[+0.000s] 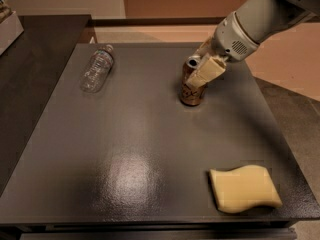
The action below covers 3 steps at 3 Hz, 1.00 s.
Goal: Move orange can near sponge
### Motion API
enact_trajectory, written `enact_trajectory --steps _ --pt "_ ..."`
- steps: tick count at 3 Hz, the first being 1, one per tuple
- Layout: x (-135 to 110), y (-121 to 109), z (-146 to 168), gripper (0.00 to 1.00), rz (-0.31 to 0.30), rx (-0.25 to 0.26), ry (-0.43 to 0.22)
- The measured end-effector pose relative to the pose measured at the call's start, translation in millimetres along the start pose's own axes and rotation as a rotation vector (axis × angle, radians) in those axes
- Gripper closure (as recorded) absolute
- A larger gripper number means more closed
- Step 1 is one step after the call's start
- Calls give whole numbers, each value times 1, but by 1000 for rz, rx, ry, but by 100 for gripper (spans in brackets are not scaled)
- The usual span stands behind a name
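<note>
Grasp step: the gripper [196, 67] sits at the orange can's [191, 95] top, far right; clamped or not, I cannot tell. Next, carry it near-right to the sponge [245, 189].

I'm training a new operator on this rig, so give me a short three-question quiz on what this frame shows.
1. True or false: the orange can stands upright on the table.
2. Where does the sponge lie? A: at the table's far left corner. B: near its front right corner. C: against the can.
3. Fill in: the gripper is at the upper part of the ____.

Key: 1 true. 2 B. 3 orange can.
</note>
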State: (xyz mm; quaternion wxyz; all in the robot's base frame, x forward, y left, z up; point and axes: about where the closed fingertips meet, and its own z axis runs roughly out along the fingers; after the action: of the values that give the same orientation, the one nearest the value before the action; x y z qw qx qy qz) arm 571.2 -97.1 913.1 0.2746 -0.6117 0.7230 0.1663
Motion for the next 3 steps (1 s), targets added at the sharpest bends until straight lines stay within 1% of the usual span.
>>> enact_trajectory --steps 1,2,3 --pt "2 10 -20 88 -10 -7 2" --pt "14 23 -39 100 0 -15 18" --pt "27 41 -53 100 22 -24 29"
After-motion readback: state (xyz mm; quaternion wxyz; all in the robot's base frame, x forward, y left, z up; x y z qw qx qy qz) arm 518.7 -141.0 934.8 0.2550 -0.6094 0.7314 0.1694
